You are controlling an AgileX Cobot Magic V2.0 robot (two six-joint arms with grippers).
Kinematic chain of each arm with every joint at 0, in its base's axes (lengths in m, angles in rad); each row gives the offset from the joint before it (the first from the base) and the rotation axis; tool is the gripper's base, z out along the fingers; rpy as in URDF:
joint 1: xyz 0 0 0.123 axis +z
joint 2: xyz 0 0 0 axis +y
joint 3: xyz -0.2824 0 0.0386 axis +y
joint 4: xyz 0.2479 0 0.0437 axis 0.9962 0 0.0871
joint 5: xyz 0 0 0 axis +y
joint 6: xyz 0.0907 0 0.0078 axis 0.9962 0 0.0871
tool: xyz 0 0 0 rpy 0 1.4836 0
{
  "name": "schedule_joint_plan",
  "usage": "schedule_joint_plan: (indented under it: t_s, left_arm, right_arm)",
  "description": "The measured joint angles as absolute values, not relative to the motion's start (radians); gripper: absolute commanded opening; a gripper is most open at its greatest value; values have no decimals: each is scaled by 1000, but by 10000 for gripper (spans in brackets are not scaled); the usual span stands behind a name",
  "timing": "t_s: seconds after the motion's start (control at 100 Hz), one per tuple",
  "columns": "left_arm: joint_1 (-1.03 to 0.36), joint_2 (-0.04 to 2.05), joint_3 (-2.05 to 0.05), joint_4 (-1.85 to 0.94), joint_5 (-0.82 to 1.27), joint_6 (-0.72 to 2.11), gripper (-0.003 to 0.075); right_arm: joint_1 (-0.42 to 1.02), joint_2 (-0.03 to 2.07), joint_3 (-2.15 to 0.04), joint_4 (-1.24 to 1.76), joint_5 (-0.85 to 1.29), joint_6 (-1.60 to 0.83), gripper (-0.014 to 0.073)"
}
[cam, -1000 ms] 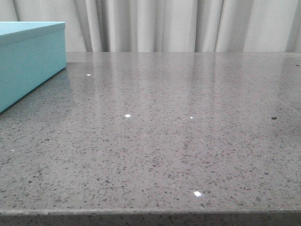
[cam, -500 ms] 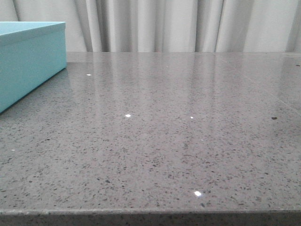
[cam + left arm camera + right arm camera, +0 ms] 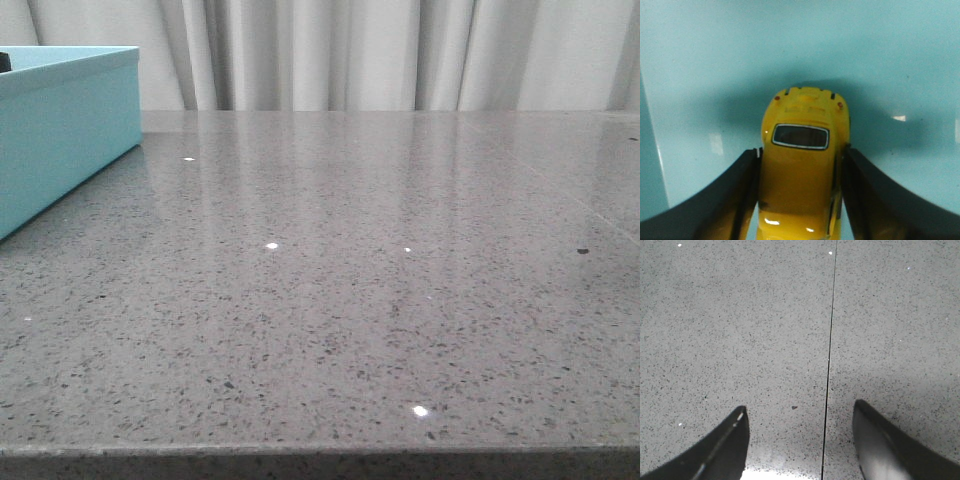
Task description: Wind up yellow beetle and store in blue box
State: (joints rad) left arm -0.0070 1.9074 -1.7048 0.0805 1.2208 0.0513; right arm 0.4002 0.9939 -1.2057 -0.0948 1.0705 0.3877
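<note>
In the left wrist view the yellow beetle [image 3: 799, 175] sits between my left gripper's [image 3: 801, 149] two black fingers, which press against its sides. Its dark window and rounded end point away from the wrist. Turquoise surface of the blue box [image 3: 715, 65] fills the view behind the car, with a shadow around it. In the front view the blue box [image 3: 60, 130] stands at the far left of the table; the car and my right gripper are not visible there, and only a dark bit of my left gripper shows at the box's top edge. My right gripper [image 3: 800, 407] is open and empty above the grey table.
The speckled grey stone table [image 3: 350, 280] has a thin dark seam [image 3: 829, 360] running under the right gripper. White curtains [image 3: 380, 50] hang behind the table. The table's front edge [image 3: 320, 452] is near the camera.
In the front view a small dark bit has appeared at the box's top edge at the far left. Nothing else has moved.
</note>
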Motion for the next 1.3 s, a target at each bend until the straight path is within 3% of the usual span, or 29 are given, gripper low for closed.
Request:
schedule_joint_plan:
  t_s: [0.14, 0.65, 0.75, 0.85, 1.04, 1.18, 1.3]
  left_arm:
    - [-5, 1907, -1699, 64, 1217, 51, 466]
    - [-5, 1707, -1754, 53, 1229, 51, 459]
    - [-5, 1626, -1756, 48, 1233, 53, 389]
    - [-5, 1529, -1735, 26, 1235, 65, 237]
    - [-5, 1324, -1621, -26, 1198, 88, -19]
    - [-5, 1162, -1499, -46, 1170, 91, -18]
    - [-5, 1020, -1372, -74, 1123, 92, -18]
  right_arm:
    - [400, 994, -1206, -95, 1077, 388, 456]
    - [400, 970, -1193, -95, 1054, 361, 456]
    - [400, 922, -1161, -95, 1010, 356, 452]
    - [400, 859, -1115, -106, 977, 354, 395]
    - [400, 724, -1017, -137, 970, 353, 112]
    - [400, 631, -975, -139, 971, 353, -76]
    - [400, 557, -946, -141, 970, 353, -67]
